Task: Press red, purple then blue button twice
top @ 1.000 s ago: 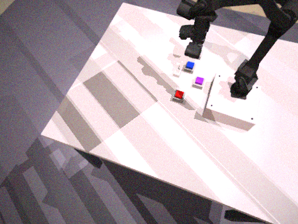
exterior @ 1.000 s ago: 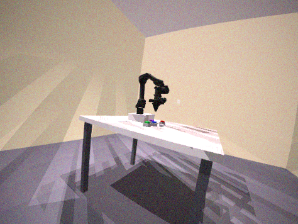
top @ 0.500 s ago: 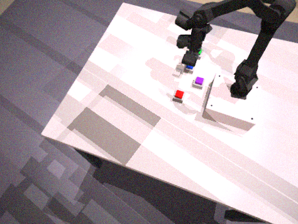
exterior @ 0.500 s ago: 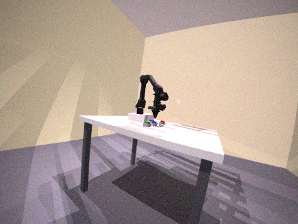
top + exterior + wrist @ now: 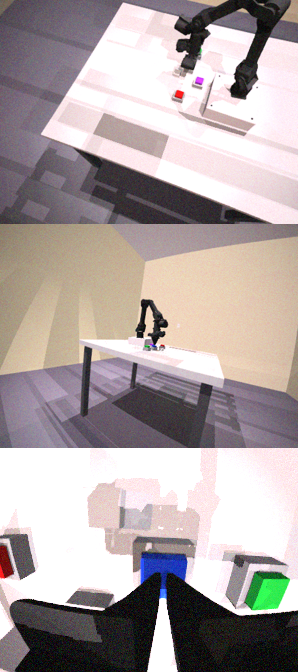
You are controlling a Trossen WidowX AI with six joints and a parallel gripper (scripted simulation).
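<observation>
Pressing the blue button (image 5: 164,564) looks like the step in hand, though first or second press cannot be told. It sits right at the tips of the gripper (image 5: 162,585), whose fingers are nearly together and hold nothing. Next: bottom out, then lift. Green button (image 5: 265,591) sits right, red (image 5: 5,560) left. No writing shows.

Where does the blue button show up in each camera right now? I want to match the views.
Top: hidden under the closed gripper; only a pale block shows beside it, up-left of the purple button.
Exterior: the blue button is a small speck below the gripper, between the green and red caps.
Wrist: centre frame, right at the fingertips.
Shared landmark: the red button.
</observation>
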